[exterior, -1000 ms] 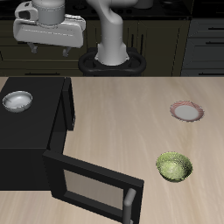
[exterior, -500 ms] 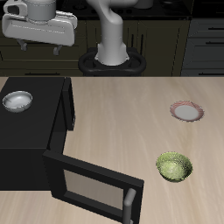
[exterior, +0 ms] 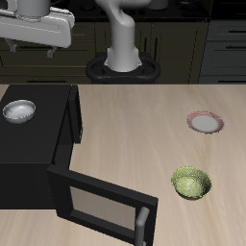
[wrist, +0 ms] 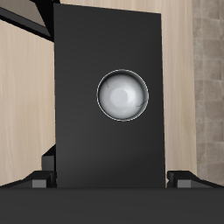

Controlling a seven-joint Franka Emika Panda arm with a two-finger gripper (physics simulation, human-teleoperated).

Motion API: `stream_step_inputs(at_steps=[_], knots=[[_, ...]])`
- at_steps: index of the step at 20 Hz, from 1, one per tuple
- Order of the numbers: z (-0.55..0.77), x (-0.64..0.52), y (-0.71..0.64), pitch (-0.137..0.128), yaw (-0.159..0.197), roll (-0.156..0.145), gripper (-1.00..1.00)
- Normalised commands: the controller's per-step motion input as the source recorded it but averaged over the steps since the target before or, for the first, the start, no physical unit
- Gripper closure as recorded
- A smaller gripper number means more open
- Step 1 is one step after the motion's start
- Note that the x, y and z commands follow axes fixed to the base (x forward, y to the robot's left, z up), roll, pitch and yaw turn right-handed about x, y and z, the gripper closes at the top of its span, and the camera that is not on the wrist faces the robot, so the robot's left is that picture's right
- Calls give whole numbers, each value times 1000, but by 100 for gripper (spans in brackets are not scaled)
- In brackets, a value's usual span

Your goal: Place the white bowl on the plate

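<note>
Stretching across the room is the pale wooden table (exterior: 135, 125), and on it sits a black microwave (exterior: 38, 144) with its door (exterior: 101, 204) swung open toward the front edge. High over the microwave hangs the gripper (exterior: 27, 48); its fingertips peek in at the rim of the wrist view set far apart, so it looks spread wide with nothing between them, though I only see the very tips. Near the front edge lies a yellow-green bowl (exterior: 191, 184). Farther back from it rests the plate (exterior: 204, 122), bare, with its reddish rim. Well apart from both, the white bowl (exterior: 18, 111) sits upright on top of the microwave, directly beneath the wrist camera (wrist: 122, 94).
</note>
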Motion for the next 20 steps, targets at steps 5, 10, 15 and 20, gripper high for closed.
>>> stream_step_inputs(at_steps=[5, 10, 15, 20], knots=[[58, 184, -115, -5, -12, -11, -100], [98, 196, -91, -13, -8, 2, -100], [30, 179, 2, 10, -10, 9, -100], [24, 177, 17, 2, -9, -7, -100]])
